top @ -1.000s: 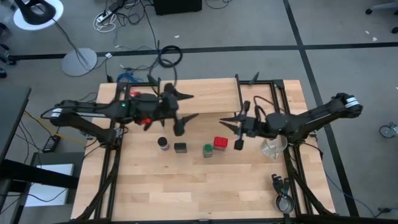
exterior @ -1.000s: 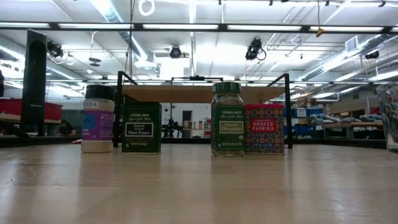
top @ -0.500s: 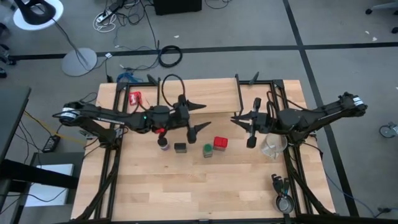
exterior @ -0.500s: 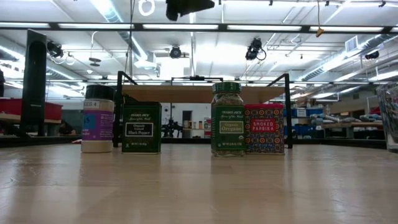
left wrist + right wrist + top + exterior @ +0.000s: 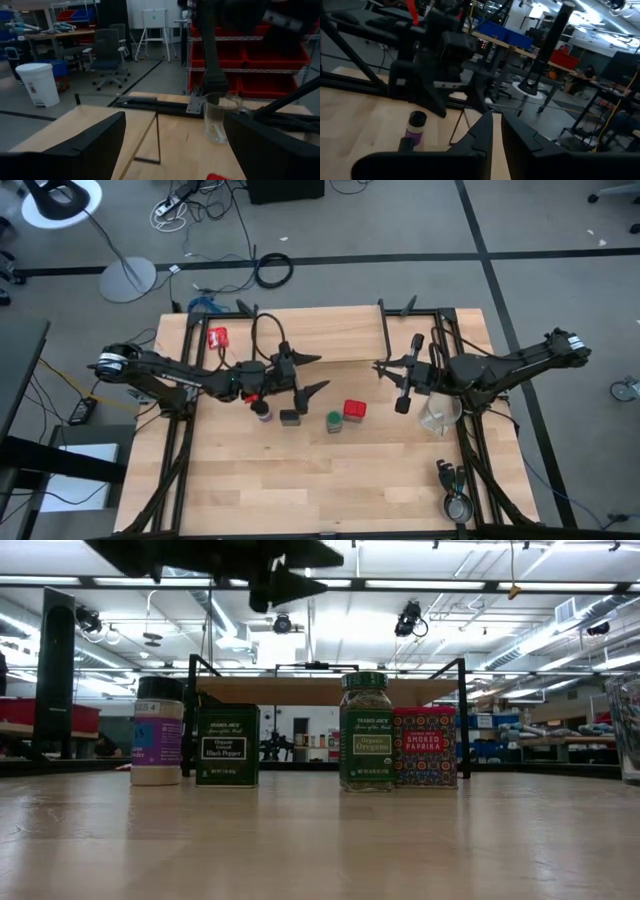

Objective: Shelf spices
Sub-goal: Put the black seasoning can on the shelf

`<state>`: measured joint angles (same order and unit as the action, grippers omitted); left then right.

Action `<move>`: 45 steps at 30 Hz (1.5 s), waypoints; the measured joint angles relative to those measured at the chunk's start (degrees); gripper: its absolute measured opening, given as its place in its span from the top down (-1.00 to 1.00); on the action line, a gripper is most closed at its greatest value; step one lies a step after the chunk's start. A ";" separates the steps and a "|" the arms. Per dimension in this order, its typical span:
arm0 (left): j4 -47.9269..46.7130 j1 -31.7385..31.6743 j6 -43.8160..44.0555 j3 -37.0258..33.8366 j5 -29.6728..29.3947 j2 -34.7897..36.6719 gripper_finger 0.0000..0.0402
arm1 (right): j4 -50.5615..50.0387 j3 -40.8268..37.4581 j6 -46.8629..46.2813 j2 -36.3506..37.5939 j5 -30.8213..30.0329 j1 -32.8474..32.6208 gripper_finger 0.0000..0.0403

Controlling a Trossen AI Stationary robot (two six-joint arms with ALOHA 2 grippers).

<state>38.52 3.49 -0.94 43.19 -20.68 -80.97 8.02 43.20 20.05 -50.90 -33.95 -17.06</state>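
Four spices stand in a row on the table: a black-capped white jar, a dark olive tin, a green jar and a red tin. The shelf stands behind them on its black legs. My left gripper hangs open above and just behind the jar and the olive tin, touching nothing. My right gripper hovers shut to the right of the red tin.
A clear glass stands near the table's right edge under my right arm. A red-and-white packet lies at the far left of the table. Bare wood lies in front of the spice row.
My left gripper has come down, so it now shows at the top of the low view above the jar and olive tin. My right gripper has drawn back a little toward the table's right edge.
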 joint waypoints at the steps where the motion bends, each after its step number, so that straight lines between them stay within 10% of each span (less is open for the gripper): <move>1: 0.77 0.00 0.00 -0.91 -0.51 0.00 -0.70 | 0.08 0.00 0.05 0.17 -0.10 0.00 0.81; 13: 17.73 -0.32 0.14 -10.34 -1.60 0.02 -0.70 | -2.72 0.00 0.15 4.57 -0.12 0.00 0.81; 45: 17.62 -0.76 2.23 -11.38 -0.47 0.02 -0.70 | -14.21 0.00 -4.57 7.24 -3.94 0.02 0.81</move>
<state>56.14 2.72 1.29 31.81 -21.15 -80.95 -6.19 43.20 15.49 -43.67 -37.88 -17.04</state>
